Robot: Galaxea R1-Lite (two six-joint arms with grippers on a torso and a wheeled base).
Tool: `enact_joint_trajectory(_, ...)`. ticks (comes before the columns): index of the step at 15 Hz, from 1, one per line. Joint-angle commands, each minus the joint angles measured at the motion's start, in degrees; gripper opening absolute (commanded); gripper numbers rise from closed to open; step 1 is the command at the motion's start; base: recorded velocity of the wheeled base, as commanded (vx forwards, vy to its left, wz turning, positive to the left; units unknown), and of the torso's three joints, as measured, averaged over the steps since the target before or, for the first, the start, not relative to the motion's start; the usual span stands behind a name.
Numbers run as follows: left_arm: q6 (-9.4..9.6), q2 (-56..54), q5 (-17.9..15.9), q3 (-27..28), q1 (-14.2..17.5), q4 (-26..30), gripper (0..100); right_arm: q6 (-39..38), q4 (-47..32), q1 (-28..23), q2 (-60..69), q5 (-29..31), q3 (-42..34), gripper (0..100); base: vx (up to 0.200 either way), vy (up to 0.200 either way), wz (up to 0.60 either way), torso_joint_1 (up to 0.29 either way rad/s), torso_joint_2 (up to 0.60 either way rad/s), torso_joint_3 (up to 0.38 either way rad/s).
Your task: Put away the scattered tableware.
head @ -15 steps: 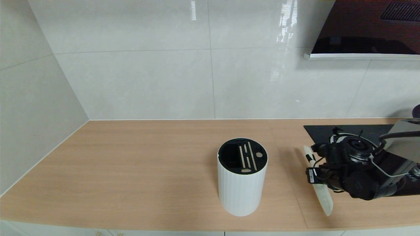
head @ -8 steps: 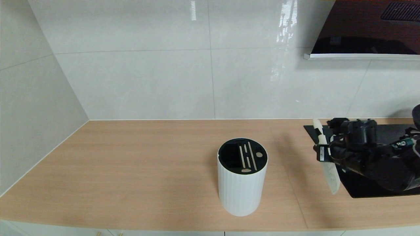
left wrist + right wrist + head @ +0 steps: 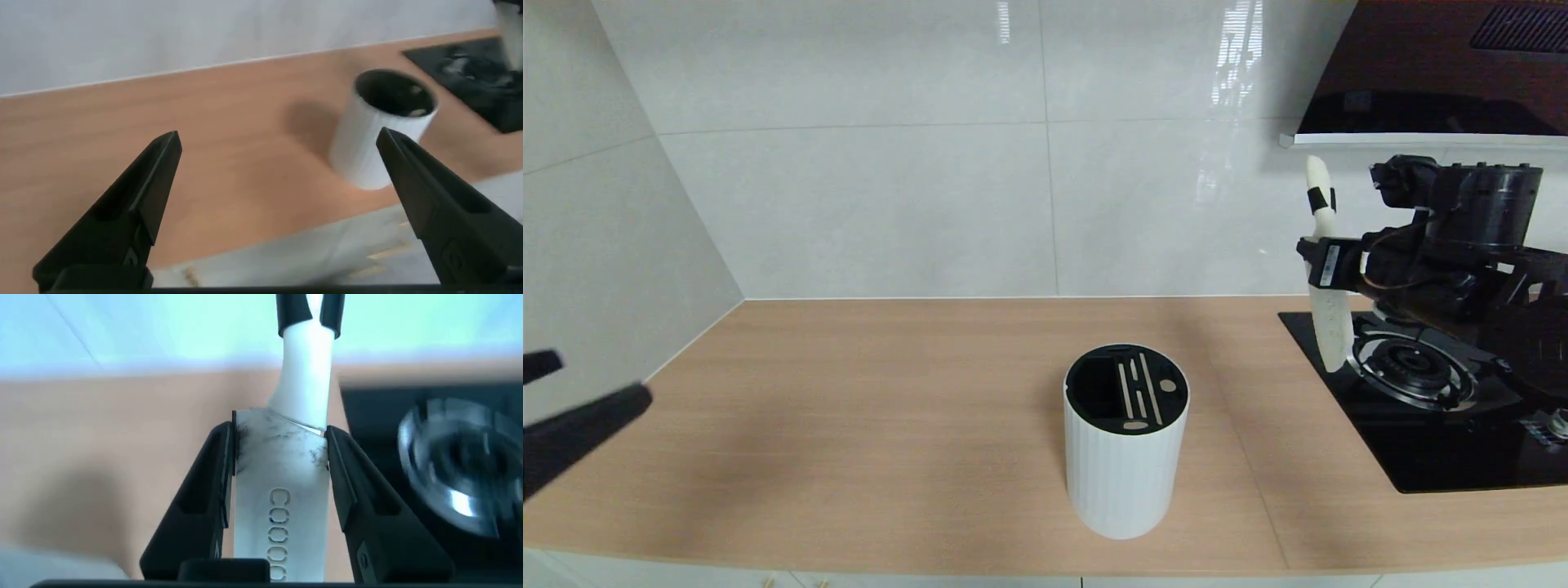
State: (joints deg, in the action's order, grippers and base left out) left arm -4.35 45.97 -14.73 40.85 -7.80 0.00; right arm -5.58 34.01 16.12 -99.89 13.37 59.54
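Head view: one white knife (image 3: 1330, 327), pale handle with black band uppermost, blade pointing down, gripped by right tool (image 3: 1319, 263) above gas stove (image 3: 1421, 457). One white ribbed knife block (image 3: 1125, 465) stood on surface (image 3: 890, 425). Left tool (image 3: 278, 143) spread wide.

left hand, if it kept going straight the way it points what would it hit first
Most likely the bare wooden counter, not the white holder, which sits off its line. The left hand is open; depth is unclear.

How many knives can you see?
1. The white knife is held blade down in the right gripper, up in the air near the stove. The white holder could hide more inside.
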Motion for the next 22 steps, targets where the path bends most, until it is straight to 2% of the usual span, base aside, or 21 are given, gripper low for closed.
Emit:
enact_joint_trajectory(1, -13.40, 21.6, -0.6, 5.9, -14.7, -15.0, 100, 0.0, -0.1, 4.7, 3.2, 0.2, 1.1, 0, 0.000, 0.000, 0.00, 0.000, 0.00, 0.000)
enact_joint_trajectory(2, -15.51, 26.7, -0.7, 6.1, -15.1, -19.1, 100, 0.0, -0.1, 6.7, 4.5, 1.2, 0.7, 0, 0.000, 0.000, 0.00, 0.000, 0.00, 0.000)
enact_joint_trajectory(4, -16.13, 35.7, -0.9, 6.1, -15.8, -28.7, 100, 0.1, -0.1, 11.9, 7.3, 2.1, -2.2, 0, 0.000, 0.000, 0.00, 0.000, 0.00, 0.000)
enact_joint_trajectory(5, -18.32, 37.3, -0.8, 6.0, -18.1, -31.3, 100, 0.0, -0.2, 14.4, 7.5, 2.3, -2.9, 0, 0.000, 0.000, 0.00, 0.000, 0.00, 0.000)
enact_joint_trajectory(6, -22.54, 37.4, -0.7, 5.3, -20.2, -32.2, 100, 0.0, -0.2, 16.5, 7.6, 2.3, -4.1, 0, 0.000, 0.000, 0.00, 0.000, 0.00, 0.000)
enact_joint_trajectory(7, -26.06, 37.7, -1.7, 4.2, -20.5, -32.3, 100, 0.0, -0.2, 18.5, 7.5, 2.3, -4.3, 0, 0.000, 0.000, 0.00, 0.000, 0.00, 0.000)
enact_joint_trajectory(10, -26.41, 41.6, -2.5, 4.0, -21.0, -35.9, 100, -0.2, -0.2, 25.9, 7.6, 2.4, -6.6, 0, 0.000, 0.000, 0.00, 0.000, 0.00, 0.000)
enact_joint_trajectory(14, -26.59, 45.2, -2.1, 3.7, -23.1, -45.4, 100, -0.8, -0.3, 32.1, 9.8, 4.0, -8.5, 0, 0.000, 0.000, 0.00, 0.000, 0.00, 0.000)
enact_joint_trajectory(15, -26.41, 45.4, -1.6, 3.7, -24.4, -45.7, 100, -0.7, -0.3, 32.9, 9.7, 5.1, -8.5, 0, 0.000, 0.000, 0.00, 0.000, 0.00, 0.000)
enact_joint_trajectory(16, -26.41, 45.4, 0.6, 4.0, -26.5, -45.8, 100, -0.7, -1.3, 34.1, 9.6, 6.4, -8.4, 0, 0.000, 0.000, 0.00, 0.000, 0.00, 0.000)
enact_joint_trajectory(19, -26.41, 45.3, 3.3, 4.3, -30.6, -47.4, 100, -0.8, -3.2, 36.6, 8.9, 6.6, -8.3, 0, 0.000, 0.000, 0.00, 0.000, 0.00, 0.000)
enact_joint_trajectory(22, -26.50, 46.0, 2.9, 4.3, -31.1, -47.9, 100, -0.9, -3.3, 38.5, 8.6, 6.6, -8.6, 0, 0.000, 0.000, 0.00, 0.000, 0.00, 0.000)
